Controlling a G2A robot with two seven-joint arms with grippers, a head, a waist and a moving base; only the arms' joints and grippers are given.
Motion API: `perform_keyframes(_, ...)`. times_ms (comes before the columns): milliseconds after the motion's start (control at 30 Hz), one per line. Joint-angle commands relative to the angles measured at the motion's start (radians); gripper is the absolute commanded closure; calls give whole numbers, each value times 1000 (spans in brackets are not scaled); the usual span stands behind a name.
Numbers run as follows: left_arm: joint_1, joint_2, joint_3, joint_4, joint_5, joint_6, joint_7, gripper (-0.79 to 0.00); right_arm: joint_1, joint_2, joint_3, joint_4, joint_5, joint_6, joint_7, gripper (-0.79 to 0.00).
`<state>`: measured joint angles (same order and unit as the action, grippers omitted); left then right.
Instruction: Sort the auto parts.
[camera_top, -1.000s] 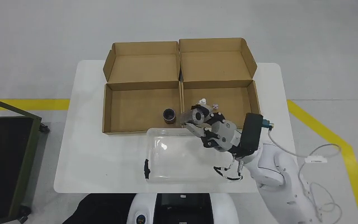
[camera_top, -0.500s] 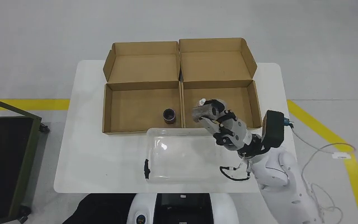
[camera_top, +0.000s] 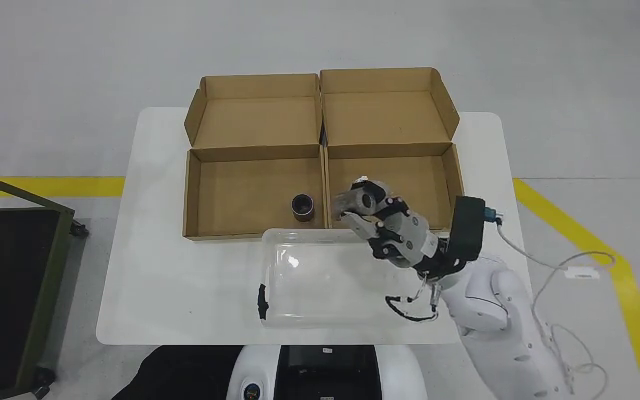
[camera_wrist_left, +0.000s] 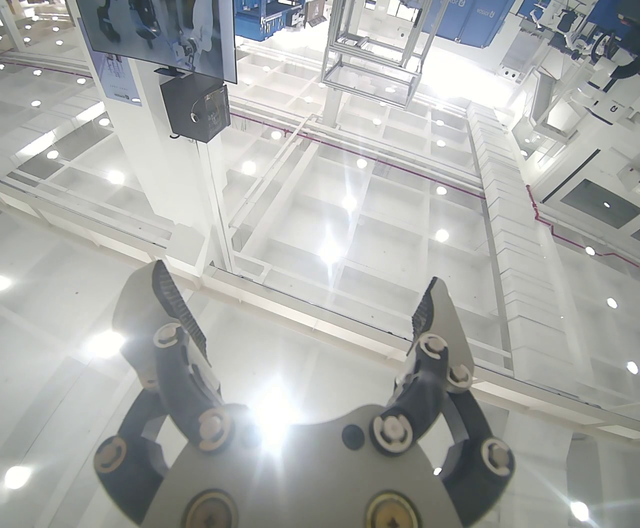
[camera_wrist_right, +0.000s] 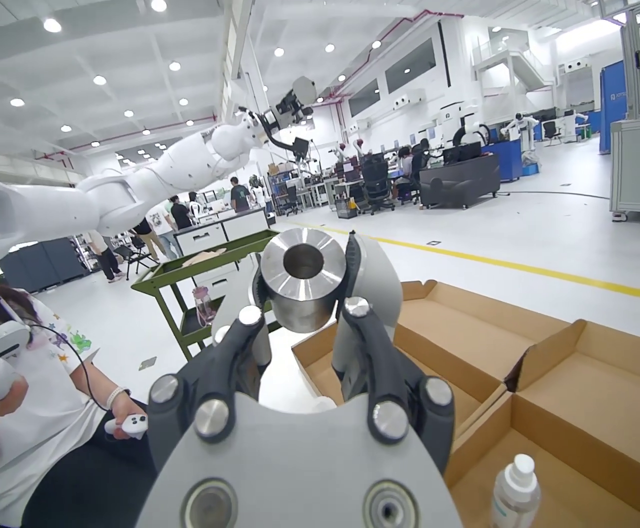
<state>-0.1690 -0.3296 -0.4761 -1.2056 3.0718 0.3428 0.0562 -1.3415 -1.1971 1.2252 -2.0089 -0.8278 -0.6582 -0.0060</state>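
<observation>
My right gripper (camera_top: 358, 205) is shut on a shiny metal cylinder (camera_top: 351, 201) with a bored centre. It hangs in the air over the front wall of the right cardboard box (camera_top: 445, 180), near the clear plastic bin (camera_top: 272, 300). The right wrist view shows the cylinder (camera_wrist_right: 300, 305) held between the fingers of the gripper (camera_wrist_right: 306, 295). A dark ring-shaped part (camera_top: 303, 206) lies in the left cardboard box (camera_top: 200, 200). My left gripper (camera_wrist_left: 296, 280) is open with nothing in it and points up at the ceiling.
Both boxes have their lids folded back toward the far side of the white table (camera_top: 150, 260). A small white bottle (camera_wrist_right: 517, 487) stands in the right box. A green cart (camera_wrist_right: 200, 270) stands on the floor beyond the table.
The right arm's wrist swung out to the right and came part of the way back. The held cylinder rose slightly toward the right box and stayed gripped.
</observation>
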Motion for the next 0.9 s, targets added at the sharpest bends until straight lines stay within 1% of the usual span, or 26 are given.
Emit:
perform_keyframes(0,0,0,0,0,0,0,0,-785,10,-2,-15,5,-25,18,19,0)
perform_keyframes(267,0,0,0,0,0,0,0,-785,57,-11,-89,26,-141,94,80,0)
perform_keyframes(867,0,0,0,0,0,0,0,-785,193,-47,-267,141,-372,255,185,0)
